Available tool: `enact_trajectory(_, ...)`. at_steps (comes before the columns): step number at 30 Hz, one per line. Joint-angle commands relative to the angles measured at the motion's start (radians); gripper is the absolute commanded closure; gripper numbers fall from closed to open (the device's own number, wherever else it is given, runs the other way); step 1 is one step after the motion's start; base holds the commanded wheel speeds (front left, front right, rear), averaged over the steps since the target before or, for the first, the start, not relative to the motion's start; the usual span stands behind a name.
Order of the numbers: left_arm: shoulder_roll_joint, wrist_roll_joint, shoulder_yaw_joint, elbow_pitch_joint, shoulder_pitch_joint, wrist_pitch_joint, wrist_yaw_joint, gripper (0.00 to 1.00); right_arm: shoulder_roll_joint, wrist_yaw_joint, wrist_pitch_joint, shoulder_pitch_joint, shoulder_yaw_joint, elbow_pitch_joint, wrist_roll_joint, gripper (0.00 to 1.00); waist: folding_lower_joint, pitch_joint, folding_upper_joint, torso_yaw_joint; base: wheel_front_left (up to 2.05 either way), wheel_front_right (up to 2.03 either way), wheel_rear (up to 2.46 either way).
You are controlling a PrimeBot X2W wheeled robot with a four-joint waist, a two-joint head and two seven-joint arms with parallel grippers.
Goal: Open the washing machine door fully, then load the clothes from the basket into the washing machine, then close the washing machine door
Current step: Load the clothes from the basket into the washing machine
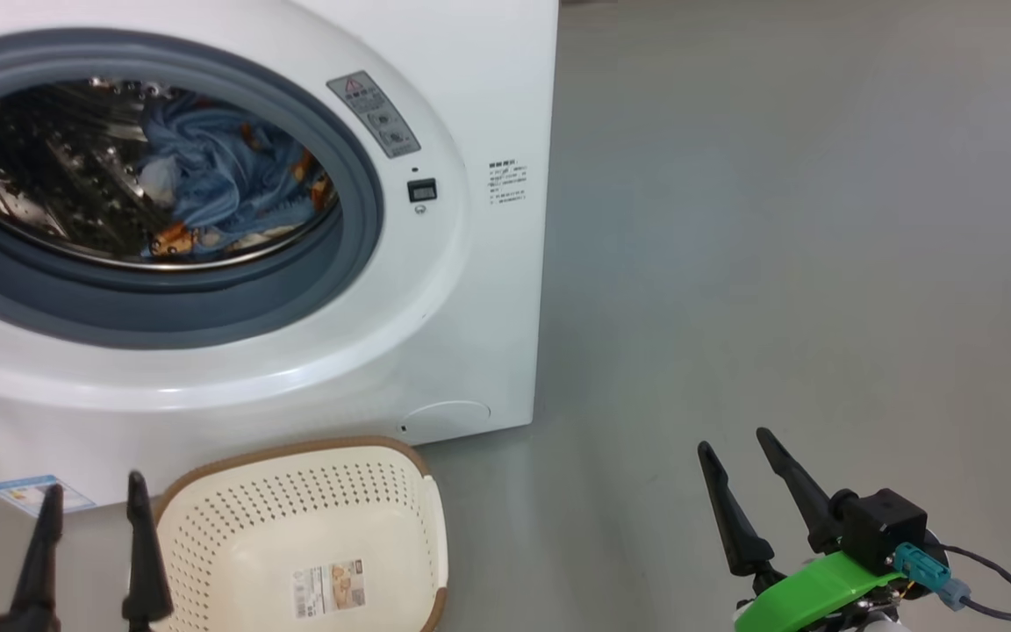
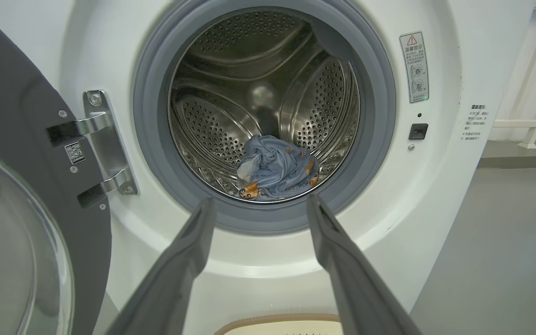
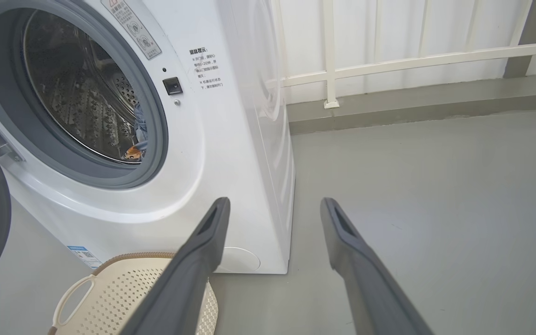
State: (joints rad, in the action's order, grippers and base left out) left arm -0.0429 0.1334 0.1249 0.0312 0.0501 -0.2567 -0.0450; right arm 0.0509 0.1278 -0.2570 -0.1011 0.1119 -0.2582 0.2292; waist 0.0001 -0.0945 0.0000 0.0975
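The clothes [image 2: 275, 170] are lying in a crumpled heap on the bottom of the steel drum [image 2: 231, 70], close to its front lip. Light blue fabric with orange prints is showing, with a pale patch on one side. The washing machine door [image 2: 12, 102] is standing swung open on the machine's left. It is hanging from two metal hinge arms [image 2: 105, 139], its dark inner face and clear glass bowl [image 2: 12, 251] turned outward. The washing machine [image 1: 488, 290] is sitting on a grey floor [image 1: 777, 263], its grey rubber ring [image 2: 156, 153] framing the open mouth.

The basket [image 1: 312, 527] is resting on the floor just in front of the machine, below the opening. Its bare perforated walls and a label [image 1: 330, 588] are showing.

The left gripper [image 1: 95, 483] is hovering beside the basket's left edge and pointing at the drum mouth, its fingers spread and released. The right gripper [image 1: 734, 439] is hanging over bare floor to the right of the machine, well apart from the basket, its fingers likewise spread and released. A white railing [image 3: 412, 60] is running along the wall behind.
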Motion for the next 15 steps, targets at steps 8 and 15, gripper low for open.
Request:
enact_trajectory(8,-0.008,0.007,-0.01,-0.059,0.089,-0.005,0.047,0.0,0.007,0.003,-0.005,0.016,0.025,0.026,-0.018,0.0,-0.0001,0.057,0.0,-0.007,0.0,0.0,0.0)
enact_trajectory(15,-0.008,0.029,-0.044,-0.092,0.151,-0.005,0.1,0.0,0.018,0.003,-0.002,0.031,0.019,0.038,-0.021,0.0,-0.0001,0.082,0.0,-0.008,0.0,0.0,0.0)
